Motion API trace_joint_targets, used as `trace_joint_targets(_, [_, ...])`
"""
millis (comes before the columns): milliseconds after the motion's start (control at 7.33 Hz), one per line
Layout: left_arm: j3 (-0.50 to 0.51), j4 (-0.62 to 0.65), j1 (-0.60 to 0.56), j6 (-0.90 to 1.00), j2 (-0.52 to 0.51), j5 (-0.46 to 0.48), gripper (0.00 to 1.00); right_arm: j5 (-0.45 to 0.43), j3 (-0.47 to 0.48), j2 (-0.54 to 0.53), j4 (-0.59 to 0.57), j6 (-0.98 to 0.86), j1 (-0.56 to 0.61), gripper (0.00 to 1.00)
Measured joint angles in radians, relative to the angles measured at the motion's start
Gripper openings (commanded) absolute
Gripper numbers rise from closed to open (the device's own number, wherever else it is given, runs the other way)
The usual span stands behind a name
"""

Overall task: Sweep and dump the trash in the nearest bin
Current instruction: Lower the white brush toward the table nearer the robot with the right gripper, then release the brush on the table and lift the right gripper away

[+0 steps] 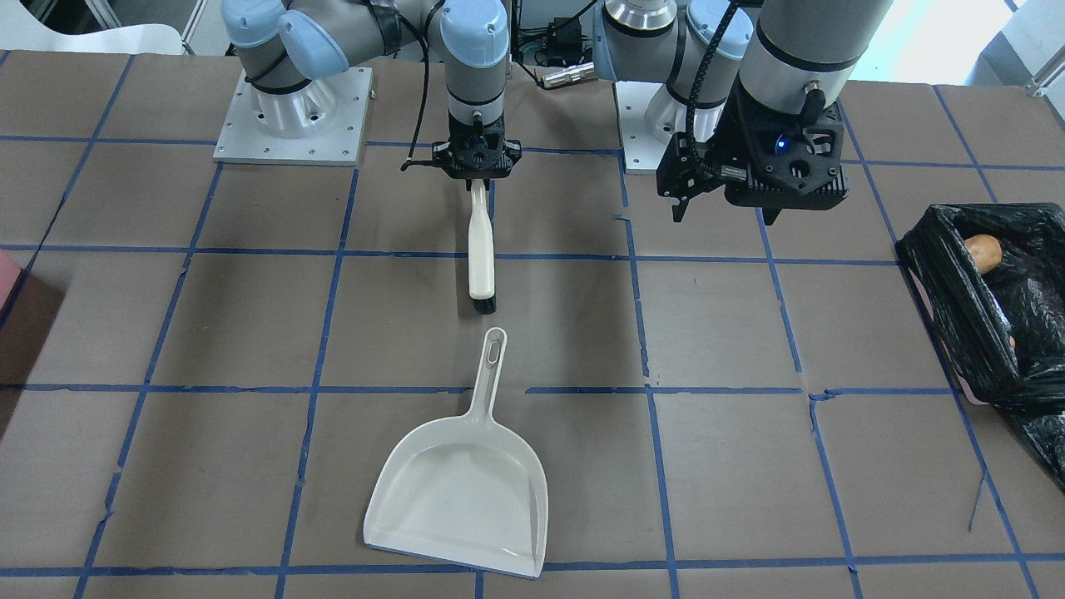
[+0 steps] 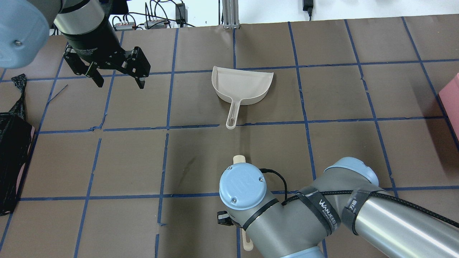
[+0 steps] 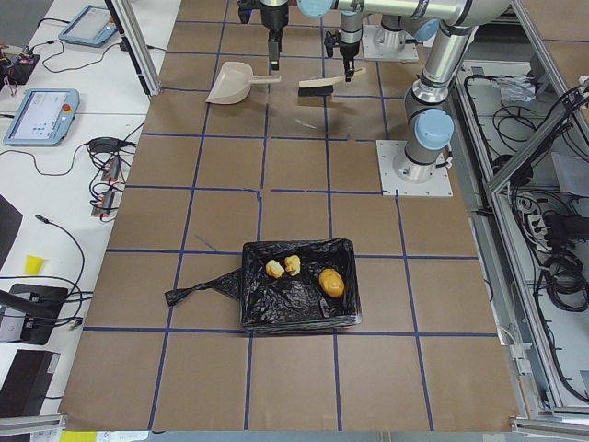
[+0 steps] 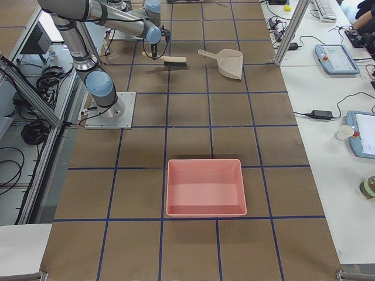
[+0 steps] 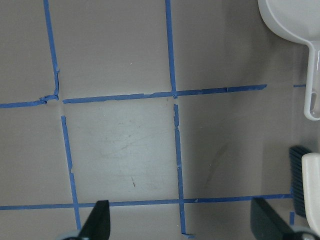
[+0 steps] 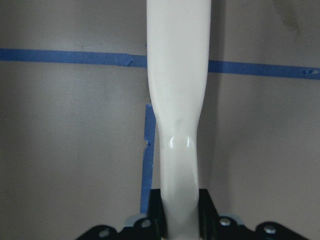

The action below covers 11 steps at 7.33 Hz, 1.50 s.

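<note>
The black-bag-lined bin (image 3: 296,285) holds the trash: a tan-orange potato-like lump (image 3: 331,282) and two small scraps (image 3: 274,268). In the front view the bin (image 1: 990,308) is at the right edge and the lump (image 1: 983,249) shows inside it. The white dustpan (image 1: 462,491) lies empty on the table. My right gripper (image 1: 478,181) is shut on the handle of a cream brush (image 1: 481,258) with black bristles, which points toward the dustpan handle. My left gripper (image 2: 120,85) is open and empty, above the table between bin and dustpan.
A pinkish-red tray (image 4: 205,187) sits on the table toward my right end, far from the arms. The table is brown with a blue tape grid. The arm bases (image 1: 291,116) stand at the table's robot side.
</note>
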Motion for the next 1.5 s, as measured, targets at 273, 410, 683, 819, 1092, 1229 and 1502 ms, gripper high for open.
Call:
trace_joint_targets(273, [-0.001,-0.013,0.002,0.000,0.013,-0.009,1.00,0.001,0.000,0.000,0.000,0.009,0.000,0.64])
trace_joint_targets(410, [-0.002,-0.031,0.003,0.000,0.020,-0.007,1.00,0.000,0.000,0.001,0.000,0.011,0.000,0.65])
trace_joint_targets(683, [0.004,-0.044,0.008,0.002,0.019,0.011,1.00,-0.004,-0.005,0.002,0.001,0.007,-0.002,0.77])
trace_joint_targets(819, [0.012,-0.044,0.010,0.004,0.018,0.013,1.00,-0.010,-0.012,0.003,-0.002,-0.008,-0.007,0.87])
trace_joint_targets(1092, [0.024,-0.043,0.010,0.006,0.012,0.015,1.00,-0.027,-0.065,0.004,0.005,-0.055,-0.032,0.87])
trace_joint_targets(1229, [0.024,-0.043,0.011,0.006,0.011,0.016,1.00,-0.036,-0.102,0.004,0.017,-0.076,-0.058,0.90])
trace_joint_targets(1502, [0.024,-0.042,0.009,0.005,0.011,0.016,1.00,-0.039,-0.163,0.004,0.058,-0.139,-0.158,0.96])
